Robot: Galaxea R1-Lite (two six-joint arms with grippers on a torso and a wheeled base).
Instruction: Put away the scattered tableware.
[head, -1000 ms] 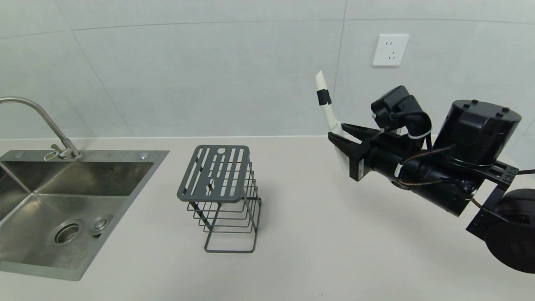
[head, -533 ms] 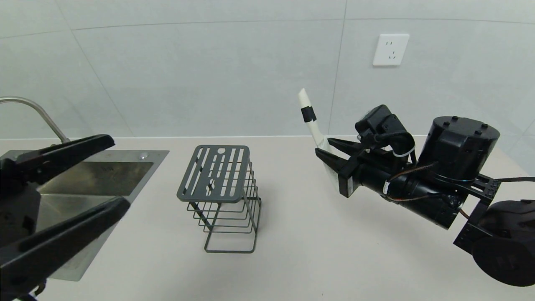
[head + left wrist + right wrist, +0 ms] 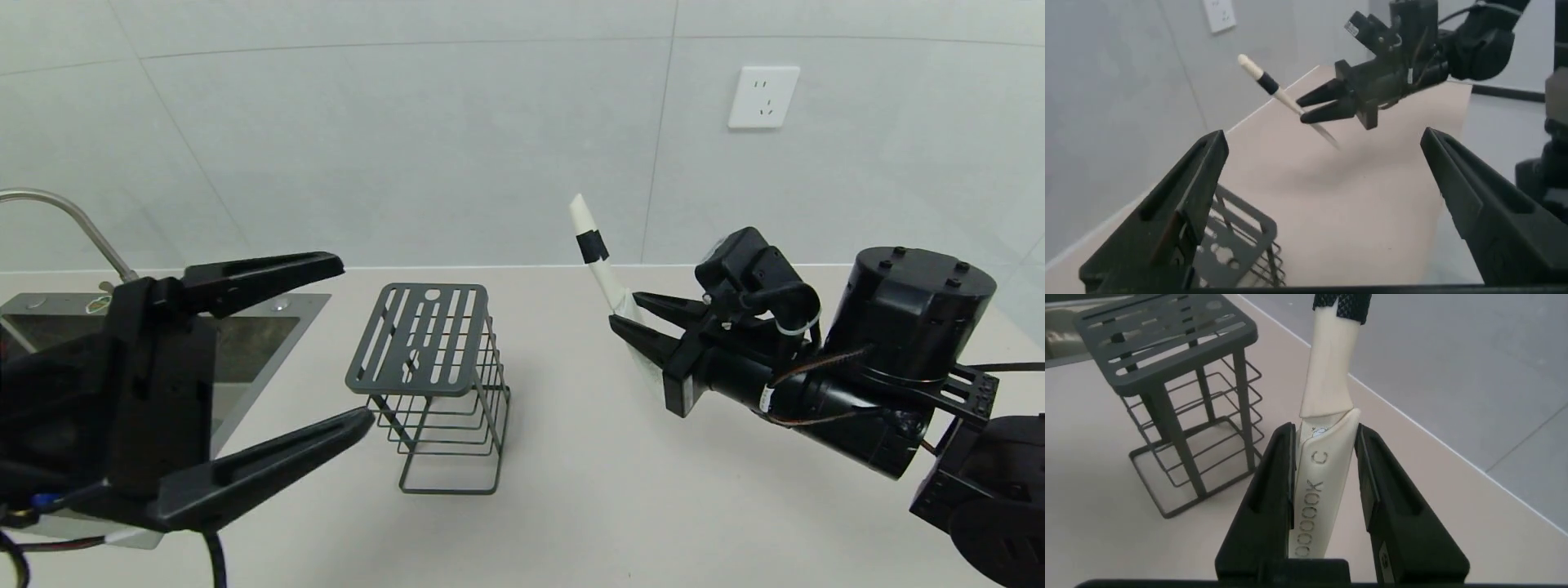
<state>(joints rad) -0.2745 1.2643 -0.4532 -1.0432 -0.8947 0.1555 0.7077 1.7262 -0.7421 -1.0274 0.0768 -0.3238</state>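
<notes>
Kitchen counter (image 3: 620, 498) seen from the head camera, with both arms raised over it. Right gripper (image 3: 627, 312): at the right of the scene, above the counter, its two black fingers pressed against the flat sides of the white utensil (image 3: 595, 260), pinching it. The utensil is off the counter and well apart from it, tilted, with its slim end, wrapped by a black band (image 3: 589, 243), pointing up and to the left; its broader end passes between the fingers and shows a little below them. The right wrist view shows the same grip, the fingers closed on both faces of the broad white part. Dark grey wire rack (image 3: 420, 343): upright on the counter, with a slotted top plate, standing between the sink (image 3: 279, 304) on the left and the held utensil on the right, apart from both. Left gripper (image 3: 353, 339): at the near left, in front of the sink, fingers spread wide with nothing between them, their tips close to the rack's left side. Faucet (image 3: 51, 202): at the far left. Wall socket (image 3: 763, 96): on the tiled wall, far right.
</notes>
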